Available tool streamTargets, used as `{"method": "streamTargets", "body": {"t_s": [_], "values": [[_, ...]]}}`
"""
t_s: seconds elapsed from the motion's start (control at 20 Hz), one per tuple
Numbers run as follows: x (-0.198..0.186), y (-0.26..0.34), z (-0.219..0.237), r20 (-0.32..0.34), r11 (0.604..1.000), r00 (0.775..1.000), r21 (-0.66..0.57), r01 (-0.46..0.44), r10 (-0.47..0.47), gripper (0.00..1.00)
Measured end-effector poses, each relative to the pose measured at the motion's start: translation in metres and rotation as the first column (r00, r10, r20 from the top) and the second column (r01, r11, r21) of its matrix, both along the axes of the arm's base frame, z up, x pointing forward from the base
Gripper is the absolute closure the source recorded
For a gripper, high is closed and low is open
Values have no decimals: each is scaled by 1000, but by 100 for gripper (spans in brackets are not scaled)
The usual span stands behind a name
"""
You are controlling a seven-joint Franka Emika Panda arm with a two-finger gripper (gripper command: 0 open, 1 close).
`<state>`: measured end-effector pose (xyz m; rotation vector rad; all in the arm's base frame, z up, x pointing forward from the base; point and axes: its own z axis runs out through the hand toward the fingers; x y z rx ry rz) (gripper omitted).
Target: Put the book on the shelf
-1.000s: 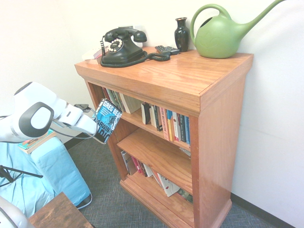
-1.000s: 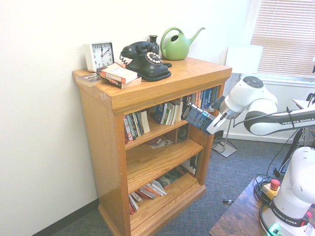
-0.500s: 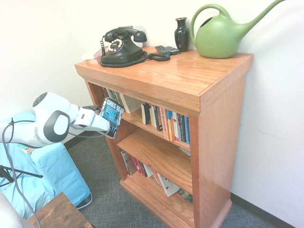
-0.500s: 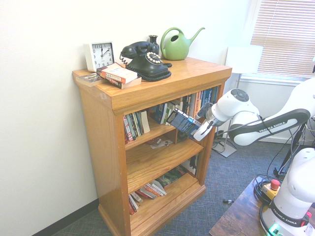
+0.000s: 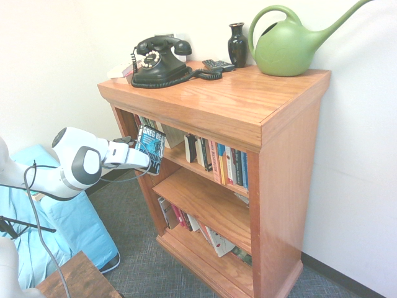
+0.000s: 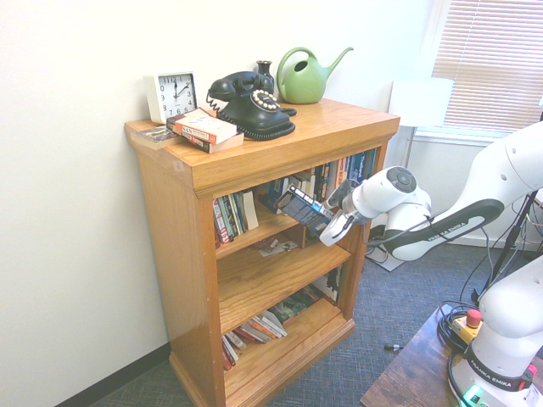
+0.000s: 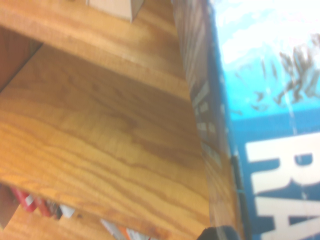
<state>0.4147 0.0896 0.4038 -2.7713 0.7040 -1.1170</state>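
1. The thick blue paperback with white lettering (image 5: 152, 148) has been carried towards 2 o'clock in the first exterior view, 9 o'clock in the second.
2. In the first, its tilt has been made more upright.

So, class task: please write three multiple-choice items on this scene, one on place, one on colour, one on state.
1. Where is the rotary telephone?
A) on the bookcase's top
B) on its lowest tier
C) on the floor

2. What colour is the watering can?
A) red
B) green
C) white

3. How is the blue book?
A) lying on the floor
B) standing among the top-tier books
C) held in the pincer

Key:
1 A: it sits on the top slab beside the remote.
2 B: its body and spout are green.
3 C: it is gripped at the arm's end.
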Motion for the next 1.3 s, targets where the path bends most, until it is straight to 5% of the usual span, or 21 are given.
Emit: {"method": "streamTargets", "body": {"t_s": [0.55,1.3], "values": [[41,10,2,17,998,1000,60,21,-23,100],[94,14,16,-146,975,987,202,97,-68,100]]}}
